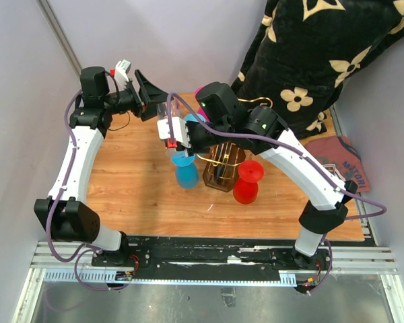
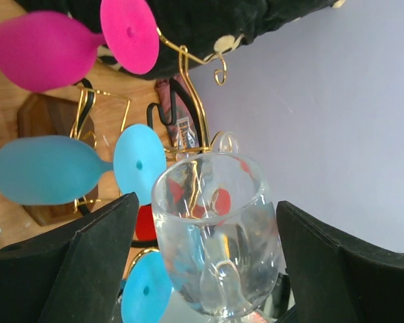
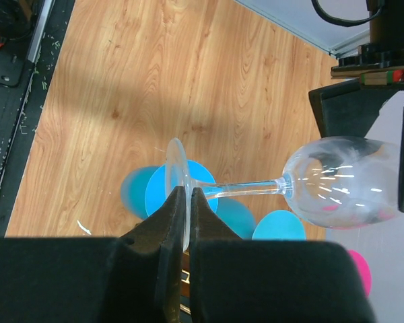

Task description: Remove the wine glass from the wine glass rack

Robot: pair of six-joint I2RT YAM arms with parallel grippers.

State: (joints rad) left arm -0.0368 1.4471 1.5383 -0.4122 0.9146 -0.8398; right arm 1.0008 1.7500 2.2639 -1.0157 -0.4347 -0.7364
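My right gripper (image 3: 186,196) is shut on the round foot of a clear wine glass (image 3: 340,182) and holds it sideways in the air, stem level, away from the rack. In the top view the right gripper (image 1: 172,132) is left of the gold wire rack (image 1: 222,161). My left gripper (image 2: 207,207) is open, and the glass bowl (image 2: 215,229) lies between its black fingers (image 2: 87,269) with small gaps on both sides. In the top view the left gripper (image 1: 150,96) is at the back left. The rack's dark base (image 2: 50,114) stands on the wooden table.
A blue glass (image 1: 185,171), a red glass (image 1: 248,182) and a pink glass (image 2: 40,50) hang upside down on the rack. A black flowered cloth (image 1: 316,47) hangs at the back right. Grey walls close in on both sides of the table (image 1: 135,182).
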